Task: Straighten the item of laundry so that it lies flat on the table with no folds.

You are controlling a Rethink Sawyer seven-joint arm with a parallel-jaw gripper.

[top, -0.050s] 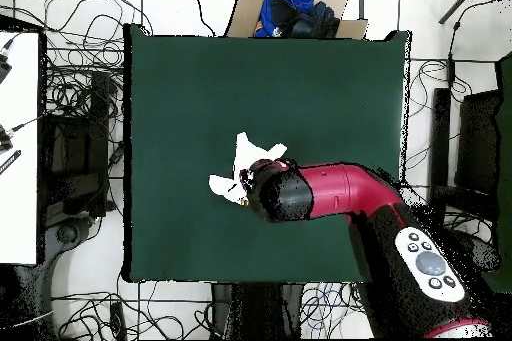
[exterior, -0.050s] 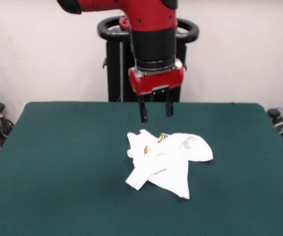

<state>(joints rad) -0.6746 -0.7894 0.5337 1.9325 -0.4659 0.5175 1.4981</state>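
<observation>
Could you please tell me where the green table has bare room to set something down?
The dark green felt table is bare from the crumpled white printed T-shirt outward to every edge. It is crowded only mid-table, where the red gripper hangs above the shirt.

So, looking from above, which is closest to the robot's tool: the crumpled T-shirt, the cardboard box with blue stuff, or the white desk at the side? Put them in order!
In the overhead view the arm's end hides the tool itself, so I measure from there.
1. T-shirt: right beside it, mid-table.
2. Cardboard box: beyond the table's top edge.
3. White desk: at the far left edge.
</observation>
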